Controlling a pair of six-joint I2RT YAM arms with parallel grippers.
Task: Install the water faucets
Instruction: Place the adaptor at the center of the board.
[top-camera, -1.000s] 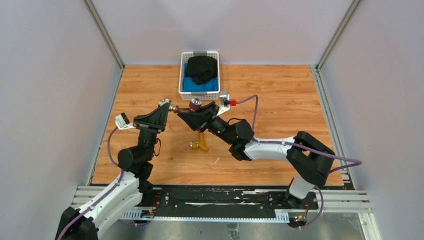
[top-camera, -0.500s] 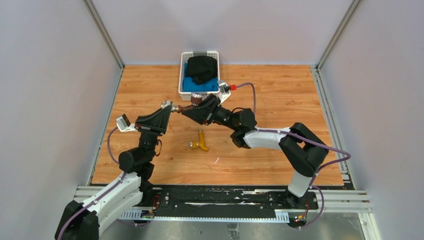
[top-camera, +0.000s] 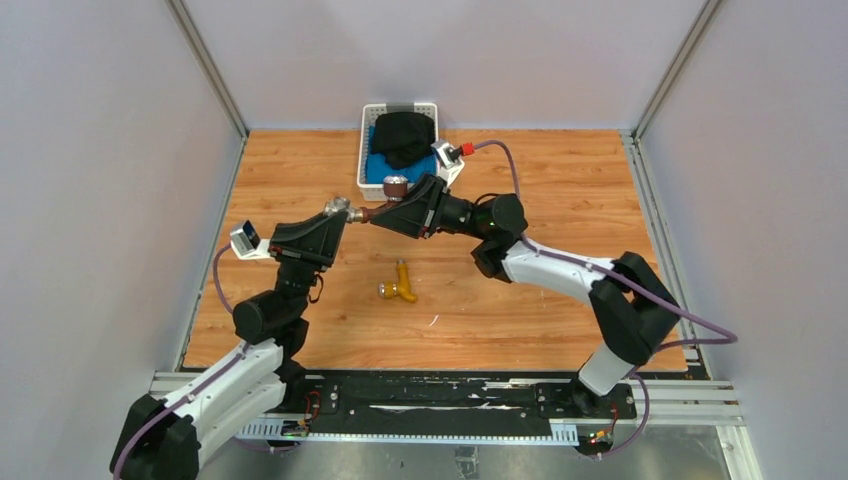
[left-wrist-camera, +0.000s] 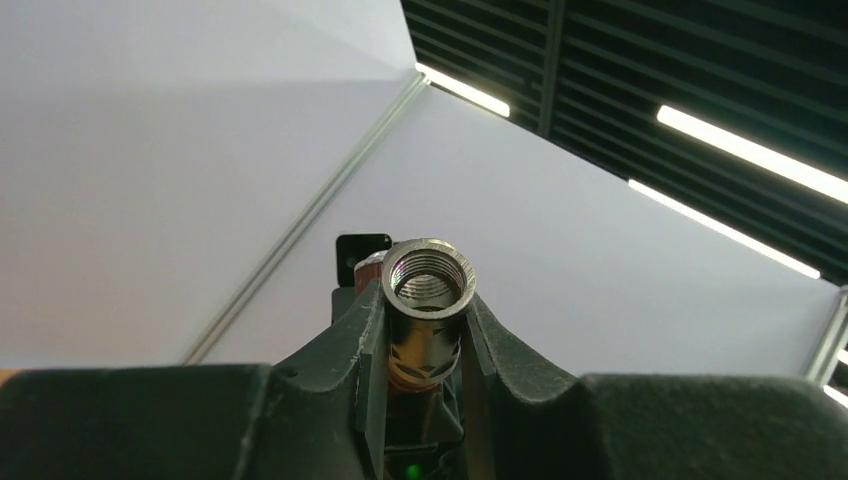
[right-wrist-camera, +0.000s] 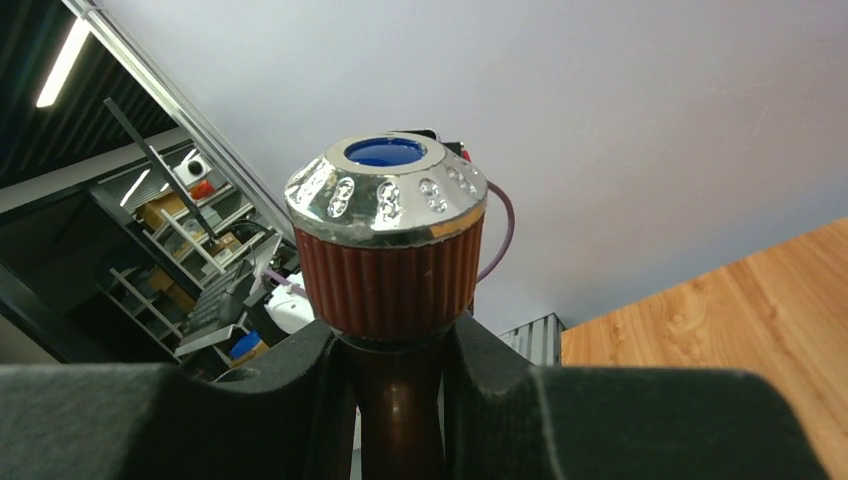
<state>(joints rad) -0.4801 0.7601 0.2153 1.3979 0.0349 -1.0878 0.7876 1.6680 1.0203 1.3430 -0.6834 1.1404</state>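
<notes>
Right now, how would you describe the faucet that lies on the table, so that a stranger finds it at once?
On the wooden table, look near the middle, on the robot's side of the white basket at the far edge. A small brass-yellow faucet lies there alone on the wood. The dark reddish-brown faucet, by contrast, is held up in the air.
</notes>
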